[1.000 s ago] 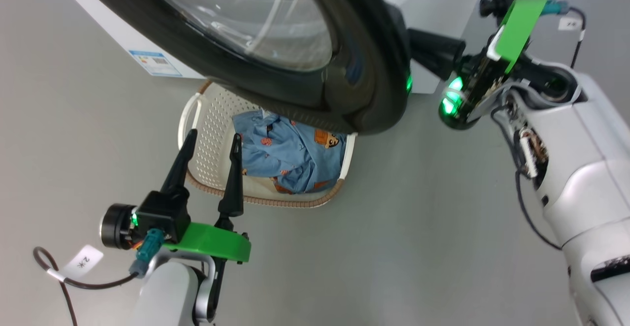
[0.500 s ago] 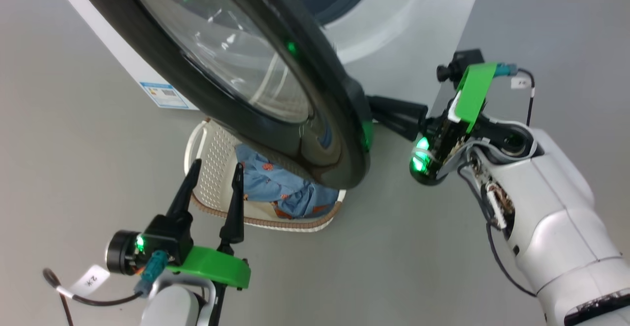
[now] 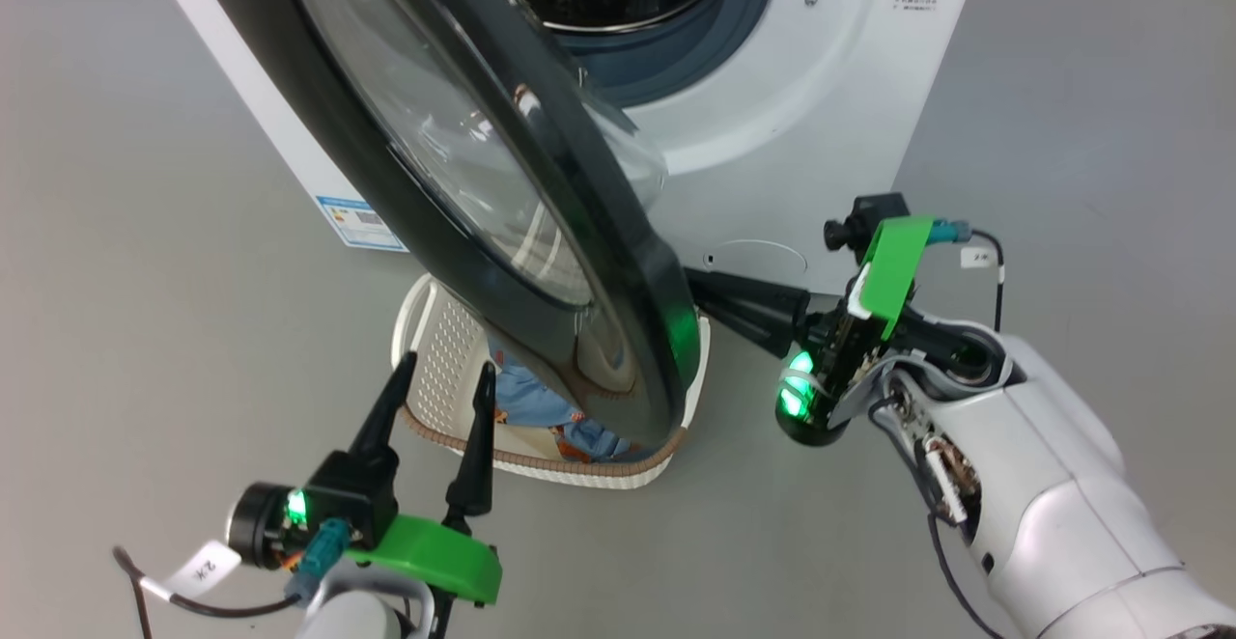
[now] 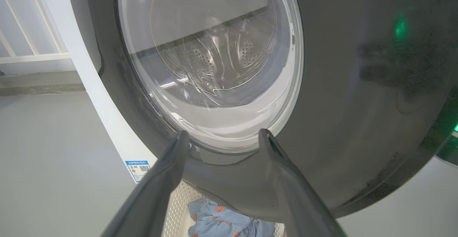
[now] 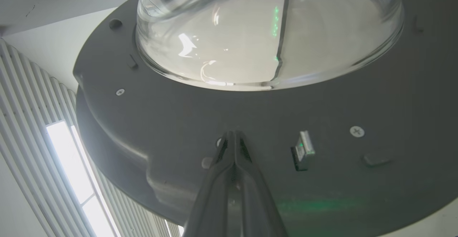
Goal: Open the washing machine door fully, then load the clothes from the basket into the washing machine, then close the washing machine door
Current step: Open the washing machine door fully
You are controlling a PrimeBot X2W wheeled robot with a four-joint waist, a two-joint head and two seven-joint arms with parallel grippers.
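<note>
right tool (image 5: 233, 134) is pinched shut against the inside of the washing machine door (image 3: 463, 185); left tool (image 3: 445, 365) hangs wide open, lower left, by the basket (image 3: 579, 470).

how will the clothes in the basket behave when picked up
The clothes lie crumpled, so they are probably floppy and will drape from a grip. A small thin bundle, likely light. The perforated plastic basket looks light too and may shift.

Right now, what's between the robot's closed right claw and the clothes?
The door: in the head view its black rim stands between the right gripper and the clothes in the basket.
</note>
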